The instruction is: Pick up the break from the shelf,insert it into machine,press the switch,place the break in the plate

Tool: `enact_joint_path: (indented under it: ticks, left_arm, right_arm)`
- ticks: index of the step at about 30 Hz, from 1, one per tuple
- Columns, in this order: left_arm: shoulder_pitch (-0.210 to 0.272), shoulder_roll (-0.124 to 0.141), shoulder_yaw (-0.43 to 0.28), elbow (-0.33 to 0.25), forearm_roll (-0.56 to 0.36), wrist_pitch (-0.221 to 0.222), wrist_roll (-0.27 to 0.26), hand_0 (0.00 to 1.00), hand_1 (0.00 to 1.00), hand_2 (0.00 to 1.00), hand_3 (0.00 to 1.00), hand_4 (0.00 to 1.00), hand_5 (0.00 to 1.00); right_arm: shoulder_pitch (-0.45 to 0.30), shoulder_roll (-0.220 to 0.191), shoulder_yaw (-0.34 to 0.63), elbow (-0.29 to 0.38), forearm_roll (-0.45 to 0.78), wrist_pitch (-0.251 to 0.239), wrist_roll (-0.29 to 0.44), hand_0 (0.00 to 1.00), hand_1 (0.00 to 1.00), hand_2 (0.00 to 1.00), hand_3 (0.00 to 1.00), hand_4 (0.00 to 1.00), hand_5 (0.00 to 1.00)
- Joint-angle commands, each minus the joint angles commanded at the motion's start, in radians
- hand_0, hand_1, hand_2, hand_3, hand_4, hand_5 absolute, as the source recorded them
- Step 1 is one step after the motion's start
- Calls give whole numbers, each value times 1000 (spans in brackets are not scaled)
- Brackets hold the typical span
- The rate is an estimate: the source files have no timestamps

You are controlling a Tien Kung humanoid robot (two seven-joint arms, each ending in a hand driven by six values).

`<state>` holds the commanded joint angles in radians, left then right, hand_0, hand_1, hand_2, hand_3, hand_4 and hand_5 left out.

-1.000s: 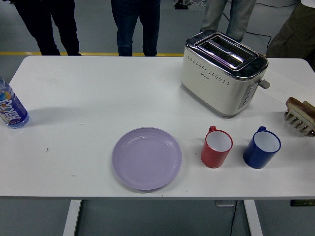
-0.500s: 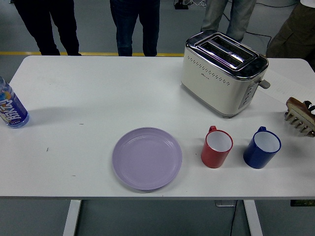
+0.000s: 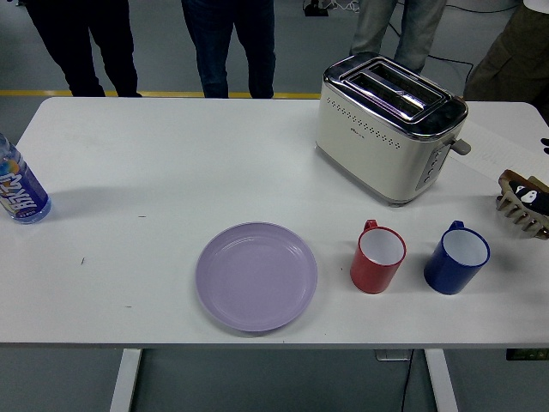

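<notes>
A toaster [image 3: 390, 129] stands on the white surface [image 3: 171, 172], with a rack [image 3: 523, 204] at the right edge. Black fingers [image 3: 526, 195] touch the rack; their grip cannot be told

The white table [image 3: 154, 163] lies bare across its left half and middle, from the far edge down to the round lilac plate [image 3: 256, 275] near the front edge. A blue-labelled plastic bottle [image 3: 19, 189] stands at the left edge. The cream-and-chrome toaster [image 3: 386, 129] blocks the far right; before it a red mug [image 3: 377, 257] and a blue mug [image 3: 456, 257] stand just apart. A wooden rack [image 3: 523, 202] occupies the right edge.
</notes>
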<state>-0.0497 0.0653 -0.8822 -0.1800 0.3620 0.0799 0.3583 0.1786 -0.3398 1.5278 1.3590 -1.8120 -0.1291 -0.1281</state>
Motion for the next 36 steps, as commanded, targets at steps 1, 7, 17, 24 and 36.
enact_joint_path:
  ticks: [1, 7, 17, 24, 36]
  left_arm:
    - [0, 0, 0, 0, 0, 0, 0, 440, 554, 704, 812, 691, 998]
    - [-3, 1, 4, 0, -3, 0, 0, 440, 553, 703, 813, 690, 998]
    - [-3, 2, 8, 0, -5, 0, 0, 438, 554, 703, 811, 691, 998]
    - [-3, 3, 7, 0, -2, 0, 1, 436, 551, 702, 811, 689, 998]
    - [-5, 6, 9, 0, 0, 2, 0, 432, 548, 701, 809, 692, 998]
  right_arm:
    - [4, 0, -4, -5, -8, 2, -6, 947, 873, 878, 913, 828, 187]
    - [30, -3, -31, -32, -69, 15, -52, 947, 874, 880, 914, 828, 201]
    - [79, -7, -105, -35, -156, 13, -161, 921, 843, 870, 898, 831, 223]
    - [122, -22, -157, -38, -228, 60, -262, 875, 804, 828, 879, 830, 233]
    - [175, -32, -215, -35, -259, 97, -381, 796, 757, 777, 844, 791, 252]
